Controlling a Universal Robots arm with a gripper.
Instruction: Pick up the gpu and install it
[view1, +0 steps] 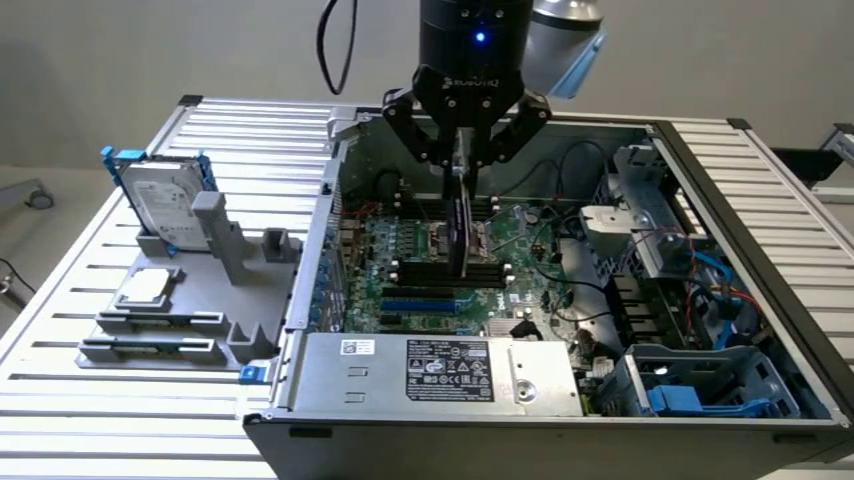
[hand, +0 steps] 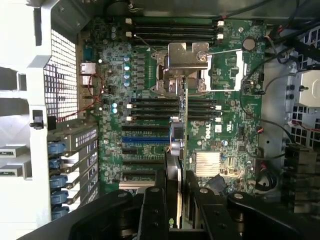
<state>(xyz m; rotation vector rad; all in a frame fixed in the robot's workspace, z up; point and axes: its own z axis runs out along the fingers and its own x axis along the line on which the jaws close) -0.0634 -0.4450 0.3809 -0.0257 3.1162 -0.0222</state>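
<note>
While my pincer is clamped partway shut on the top edge of the gpu, the card hangs upright and edge-on inside the open computer case. It sits over the middle of the motherboard, and I cannot tell whether its lower edge touches anything yet. From the wrist the gpu reads as a thin dark line crossing the black memory slots, its far end near the processor socket. The blue slot lies just to one side of it. That offset is my main worry: pressed down where it hangs, the card's edge would land on the memory slots or bare board rather than in a connector, and I judge that could chip contacts or bend the card. My hold is narrow and high on a long flat thing, so any sideways contact could make it pivot or slide between my fingers. The slot covers with blue latches at the case wall could catch the card's end, and the loose cables sit well apart but inside the same cramped case. On the bench, the hard drive is out of harm's way.
</note>
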